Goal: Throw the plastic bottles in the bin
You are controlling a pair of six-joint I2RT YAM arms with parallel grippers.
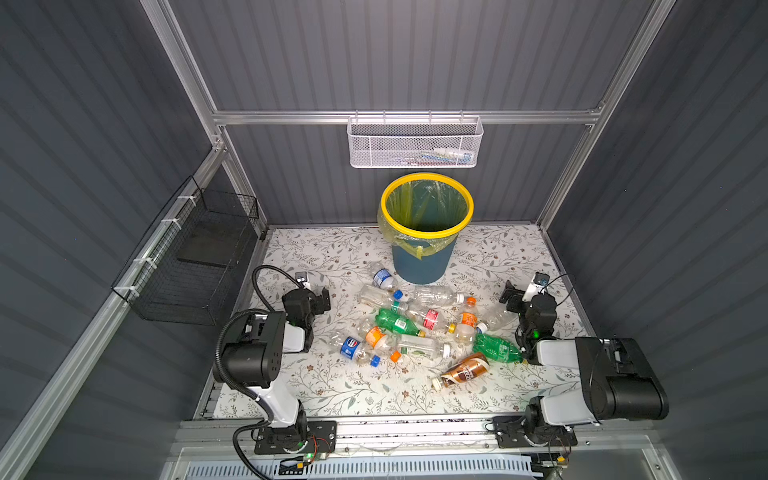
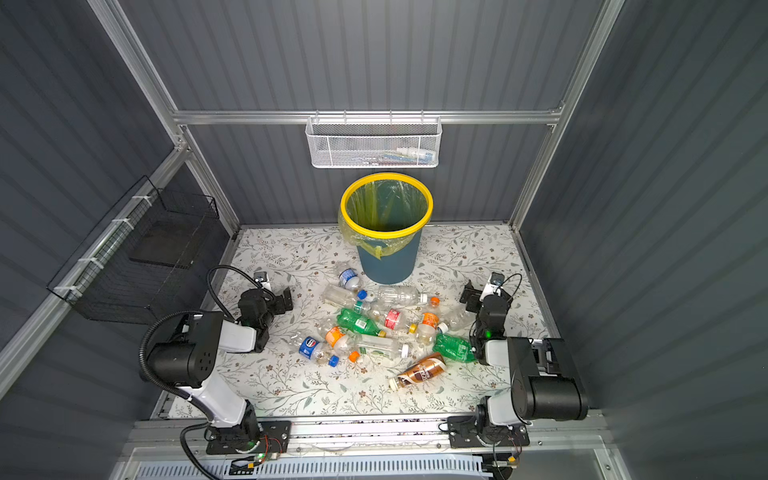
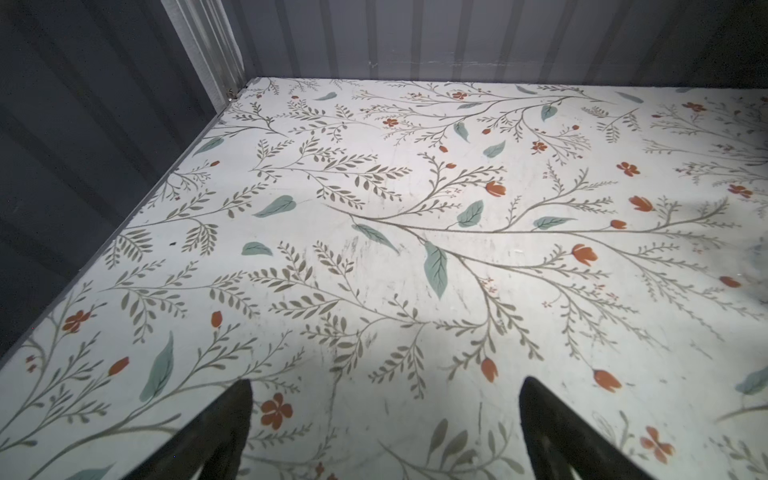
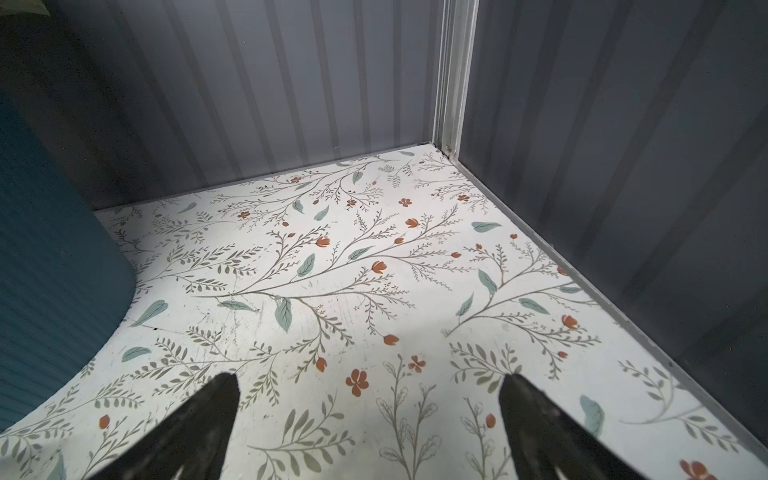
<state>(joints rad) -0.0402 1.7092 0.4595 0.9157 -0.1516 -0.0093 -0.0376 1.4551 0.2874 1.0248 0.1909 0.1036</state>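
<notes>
Plastic bottles (image 1: 395, 320) lie at three o'clock from the left gripper (image 3: 384, 386), nine from the right gripper (image 4: 370, 382); fingers spread, touching none.

Bottles (image 1: 436, 296) are crinkly glossy plastic, the bin (image 1: 419, 266) has a thin translucent liner bag (image 1: 395, 239), counter (image 3: 374, 187) looks matt and scuffed, white basket (image 1: 415, 145) is mesh.

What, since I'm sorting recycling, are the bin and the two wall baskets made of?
Bin: apparently matte blue-grey plastic, finely ribbed wall; glossy yellow rim; thin translucent film liner. White basket: likely painted metal mesh, judging by fine perforations. Black basket: probably coated steel wire, an open grid.
</notes>
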